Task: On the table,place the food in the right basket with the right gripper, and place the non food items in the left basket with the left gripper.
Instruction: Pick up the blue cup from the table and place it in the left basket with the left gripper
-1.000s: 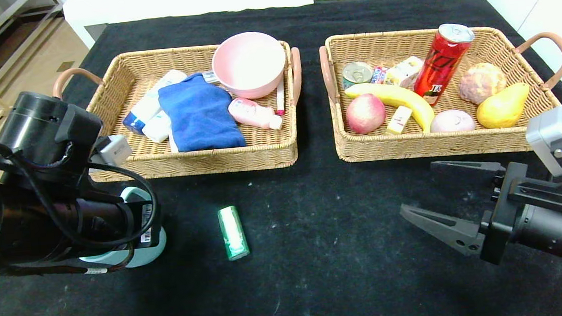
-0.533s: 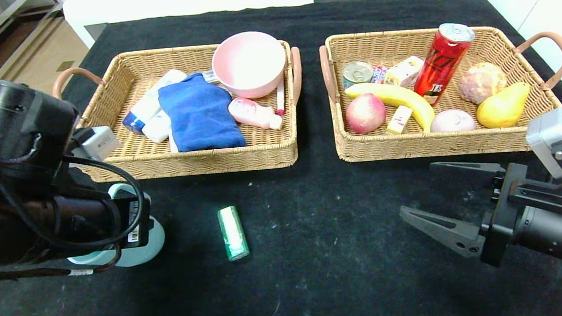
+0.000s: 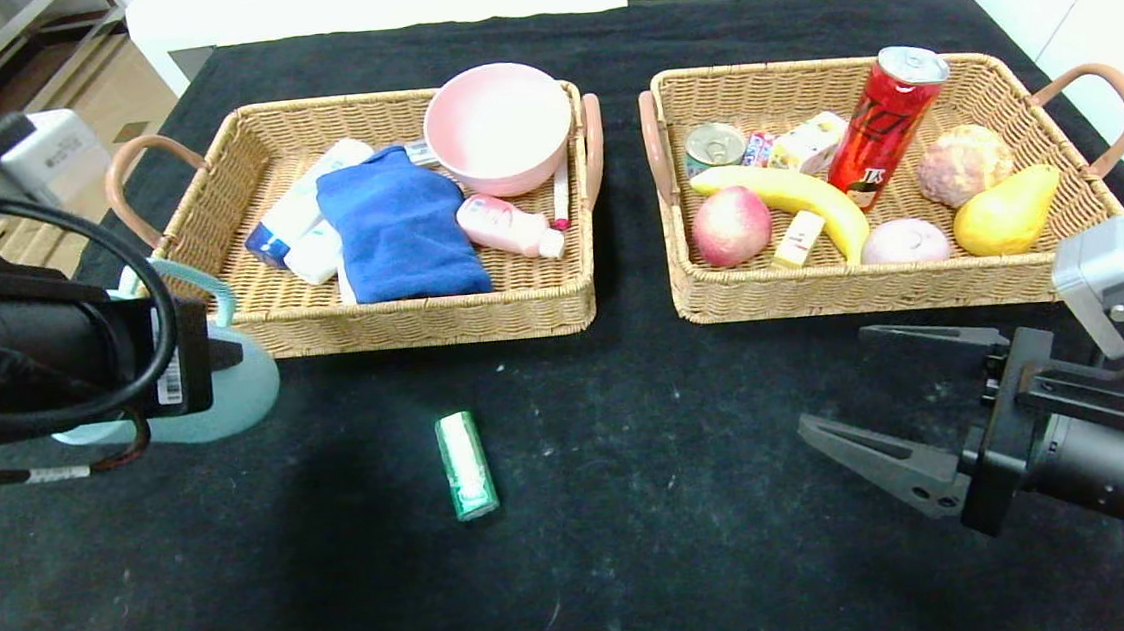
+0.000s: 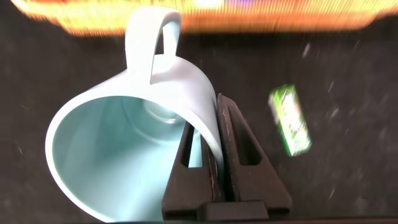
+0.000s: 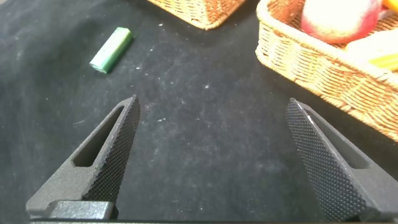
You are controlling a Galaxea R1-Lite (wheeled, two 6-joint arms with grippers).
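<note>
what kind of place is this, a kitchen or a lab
Likely a robot test bench, not a kitchen: a table under black cloth, two wicker sorting baskets, and mixed props.

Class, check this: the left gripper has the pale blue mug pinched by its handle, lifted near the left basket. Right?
Not quite. The left gripper pinches the pale blue mug by its wall, one finger inside; the handle is free. The left wrist view shows it. The mug is indeed lifted near the left basket.

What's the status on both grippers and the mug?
Left gripper shut on the light blue ceramic mug, lifted near left wicker basket. Right gripper open, idle. Green packet on table.
</note>
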